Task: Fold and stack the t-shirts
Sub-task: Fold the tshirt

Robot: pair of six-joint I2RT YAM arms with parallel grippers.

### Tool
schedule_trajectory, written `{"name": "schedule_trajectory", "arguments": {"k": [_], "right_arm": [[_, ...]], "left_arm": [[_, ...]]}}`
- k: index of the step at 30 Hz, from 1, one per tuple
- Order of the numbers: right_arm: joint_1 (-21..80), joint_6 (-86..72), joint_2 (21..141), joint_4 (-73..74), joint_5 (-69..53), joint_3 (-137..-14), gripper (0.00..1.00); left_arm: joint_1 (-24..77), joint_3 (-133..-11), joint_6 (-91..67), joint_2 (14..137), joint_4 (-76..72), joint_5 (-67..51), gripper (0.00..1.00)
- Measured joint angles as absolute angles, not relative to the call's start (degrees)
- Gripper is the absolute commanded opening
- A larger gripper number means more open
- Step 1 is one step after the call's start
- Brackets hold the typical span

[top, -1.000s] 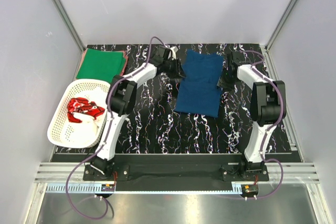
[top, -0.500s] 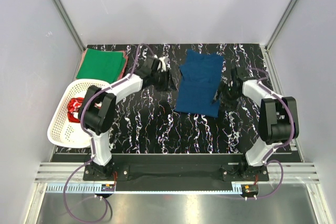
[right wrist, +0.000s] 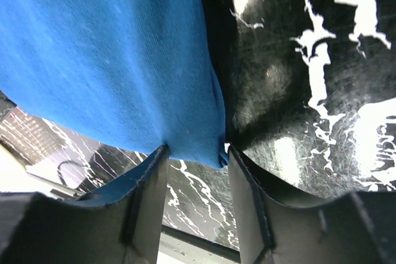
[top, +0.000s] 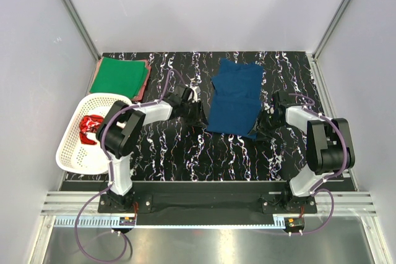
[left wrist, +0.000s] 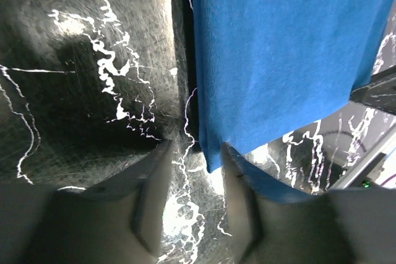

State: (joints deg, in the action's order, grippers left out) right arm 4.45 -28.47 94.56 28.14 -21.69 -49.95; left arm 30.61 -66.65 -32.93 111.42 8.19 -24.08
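The navy blue t-shirt (top: 235,97) lies flat in the middle of the table. My left gripper (top: 199,115) sits at its near left corner. In the left wrist view the gripper (left wrist: 195,151) is open, and the shirt's corner (left wrist: 213,153) pokes in between the fingertips. My right gripper (top: 263,125) sits at the near right corner. In the right wrist view it (right wrist: 197,153) is open too, with the hem corner (right wrist: 204,143) lying between its fingers. A folded green t-shirt (top: 120,75) rests far left on a reddish-pink one (top: 143,88).
A white lattice basket (top: 71,153) stands at the left edge with a red t-shirt (top: 91,127) inside. The black marbled table top (top: 185,153) runs between metal frame posts and grey walls.
Both grippers have come from the middle of the shirt's sides down to the near corners. The blue shirt has stayed in place.
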Motion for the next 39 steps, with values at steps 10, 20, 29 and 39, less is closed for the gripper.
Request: {"name": "schedule_trajectory", "arguments": {"k": [10,20,29,39], "right_arm": [[4.45,-28.34,92.88,27.81,-20.82,-47.97,0.44],[4.49,-28.4,92.79,28.29,-20.45,-48.58,0.59],[4.27,-28.47,91.98,28.32,-19.07,-48.49,0.58],[3.33,-28.71,91.98,27.44,-19.62,-47.53,0.49]], "left_arm": [[30.72,-66.43,-34.02,112.84,7.53,-25.28,0.08],[30.74,-66.76,-34.48,112.99,8.16,-25.43,0.25],[30.96,-65.01,-36.05,109.54,9.43,-22.11,0.47],[30.94,-63.13,-38.11,109.97,4.21,-24.99,0.5]]}}
